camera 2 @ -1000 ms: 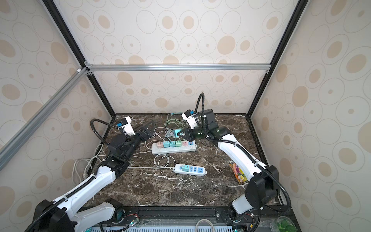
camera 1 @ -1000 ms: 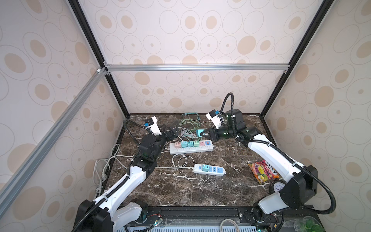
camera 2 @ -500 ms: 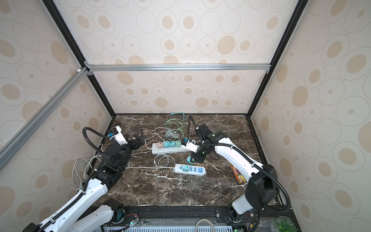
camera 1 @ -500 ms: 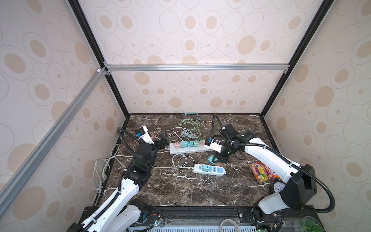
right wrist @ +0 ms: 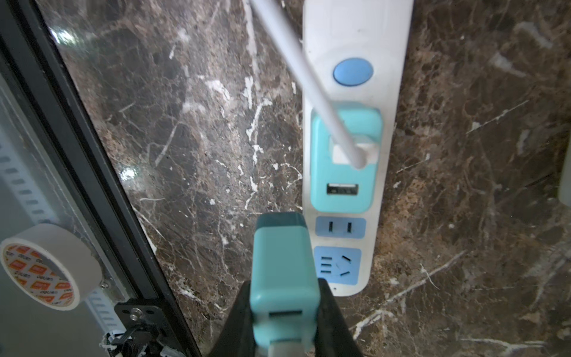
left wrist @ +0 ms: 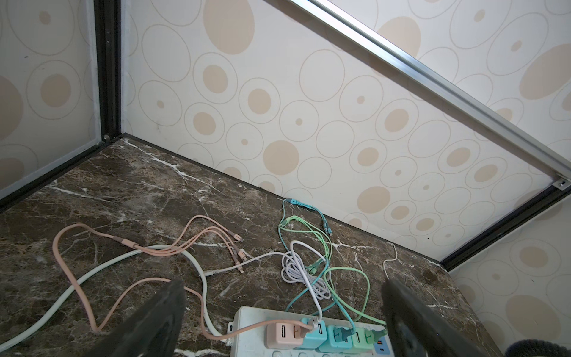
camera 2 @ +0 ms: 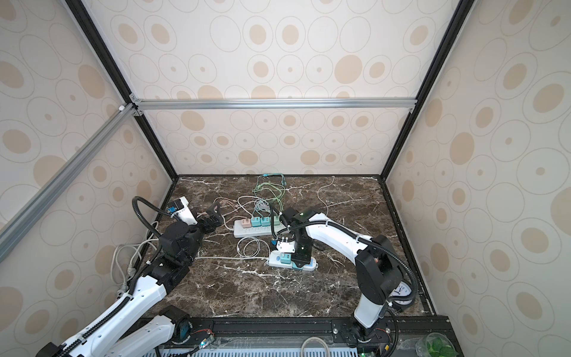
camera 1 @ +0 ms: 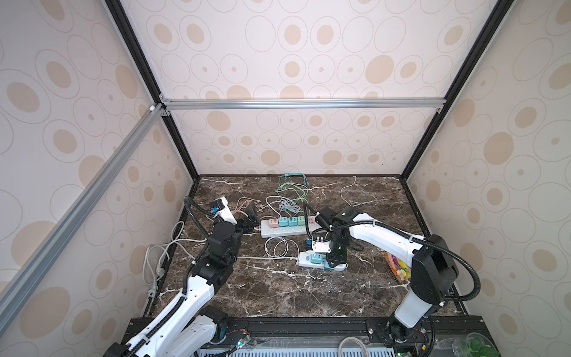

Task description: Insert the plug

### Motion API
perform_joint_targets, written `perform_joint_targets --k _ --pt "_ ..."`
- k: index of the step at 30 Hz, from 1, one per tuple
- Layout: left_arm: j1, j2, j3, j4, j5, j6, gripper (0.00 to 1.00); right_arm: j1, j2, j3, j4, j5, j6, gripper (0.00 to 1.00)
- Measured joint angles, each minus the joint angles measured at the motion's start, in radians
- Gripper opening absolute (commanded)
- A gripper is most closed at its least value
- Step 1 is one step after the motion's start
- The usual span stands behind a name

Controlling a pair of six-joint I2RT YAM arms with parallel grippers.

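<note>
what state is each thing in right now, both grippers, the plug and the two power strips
right gripper, shut on teal plug
teal plug, held, not yet in a socket
small power strip, flat on the table, two blue sockets free
fitted charger, seated in small power strip, white cable attached
left gripper, open, empty
long power strip, flat on the table, four chargers plugged in

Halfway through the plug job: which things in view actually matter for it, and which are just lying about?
In play: right gripper, shut on the teal charger; near power strip; its free two-pin socket.

Lying about: far power strip; loose cables; tape roll; snack packet.
</note>
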Motion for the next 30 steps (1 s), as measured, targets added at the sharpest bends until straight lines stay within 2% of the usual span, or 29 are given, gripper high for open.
perform_joint_targets --k 8,30 --pt "0.0 0.0 0.0 -0.004 -0.014 0.002 0.98 -0.011 0.006 0.004 -0.022 0.1 -0.036 0.0" --pt "0.0 0.007 -0.006 -0.017 -0.014 0.002 0.98 -0.051 0.005 -0.023 -0.011 0.134 -0.074 0.0"
